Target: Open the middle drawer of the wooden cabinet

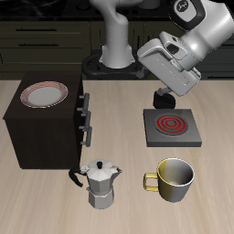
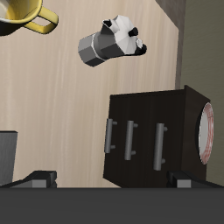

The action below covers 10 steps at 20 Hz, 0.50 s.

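Observation:
The dark brown wooden cabinet (image 1: 46,128) stands on the table with three stacked drawer fronts, each with a short silver bar handle. The middle drawer (image 1: 82,119) is flush with the other two and looks shut; its handle shows in the wrist view (image 2: 131,138) between the two others. My gripper (image 1: 164,99) hangs above the table beside the stove, well away from the drawer fronts and higher than them. In the wrist view its fingertips (image 2: 39,178) stand wide apart, so it is open and empty.
A red-rimmed plate (image 1: 44,94) lies on the cabinet top. A small stove with a red coil (image 1: 171,126) sits under my gripper. A silver moka pot (image 1: 99,181) and a yellow mug (image 1: 174,178) stand near the table's front edge.

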{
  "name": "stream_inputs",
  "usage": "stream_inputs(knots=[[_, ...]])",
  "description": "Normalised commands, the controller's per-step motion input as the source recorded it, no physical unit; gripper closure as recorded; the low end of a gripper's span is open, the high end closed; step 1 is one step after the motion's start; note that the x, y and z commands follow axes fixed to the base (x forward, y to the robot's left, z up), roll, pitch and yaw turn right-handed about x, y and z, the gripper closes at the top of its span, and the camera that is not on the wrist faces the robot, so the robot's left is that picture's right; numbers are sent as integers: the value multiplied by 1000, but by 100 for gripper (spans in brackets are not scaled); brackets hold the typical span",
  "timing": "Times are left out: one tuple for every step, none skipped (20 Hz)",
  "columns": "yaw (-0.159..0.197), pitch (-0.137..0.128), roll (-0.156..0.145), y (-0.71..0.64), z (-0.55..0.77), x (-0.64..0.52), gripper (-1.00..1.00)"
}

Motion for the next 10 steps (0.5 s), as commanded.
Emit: stream_inputs(knots=[[39, -10, -137, 30, -183, 86, -100], [0, 0, 0, -127, 23, 12, -100], [17, 44, -29, 309, -257, 99, -100], [102, -25, -52, 53, -164, -87, -100], [-46, 53, -91, -138, -79, -174, -100], [100, -124, 34, 448, -216, 101, -100], [-23, 40, -180, -248, -157, 53, -100], [-26, 10, -15, 144, -137, 277, -100], [85, 54, 126, 120, -250, 245, -100], [-5, 23, -40, -3, -137, -55, -100]])
